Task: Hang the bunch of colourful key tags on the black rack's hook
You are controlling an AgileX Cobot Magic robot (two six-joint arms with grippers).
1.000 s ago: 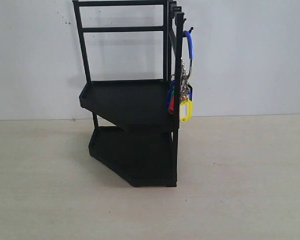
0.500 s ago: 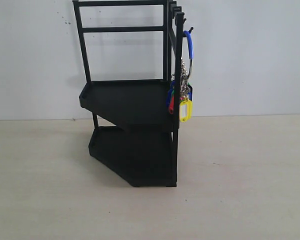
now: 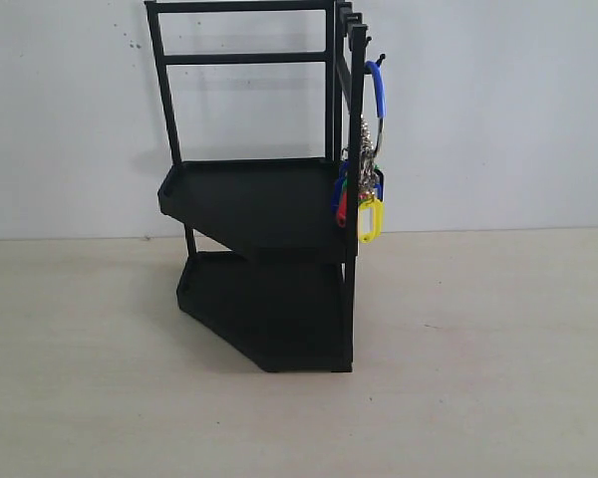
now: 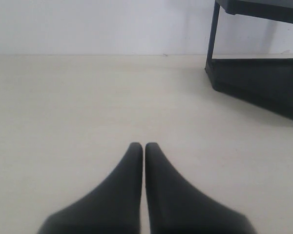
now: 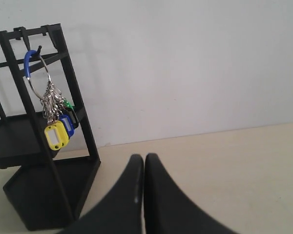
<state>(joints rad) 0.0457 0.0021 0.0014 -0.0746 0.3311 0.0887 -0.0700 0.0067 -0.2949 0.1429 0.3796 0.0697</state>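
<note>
Rack: the black rack (image 3: 259, 199) stands at the far middle of the surface (image 3: 498, 378), close to the white wall (image 3: 498, 119).

Bunch: the colourful key tag bunch (image 3: 367, 189) hangs on the rack's right side. Its ring is looped over the hook (image 3: 380, 60) by the blue sleeve (image 3: 379, 88). The chains (image 3: 364, 149) and tags dangle against the upright post beside the upper tray, with a yellow tag (image 3: 370, 219) lowest. It is clear of the surface. Judgement: hanging looks done.

Handling (judgement):
- Light overall.
- The metal ring is stiff and likely slick; the sleeve offers the better grip and is the place to take hold.
- Chains and tags are loose. They will swing and shift the weight, and may snag on the thin bars.
- The plastic tags are not fragile but make a poor hold.
- The hook is small and upturned, so the ring must be lifted up before it can come off sideways.

Left pincer (image 4: 144, 145): closed, tips pressed together, nothing between them. It hangs over bare surface, with the rack's lower tray well apart from it.

Right pincer (image 5: 144, 157): closed likewise, tips meeting, empty. It touches nothing, and the rack and the hung bunch lie well apart from it.

Neither arm shows in the exterior view.
</note>
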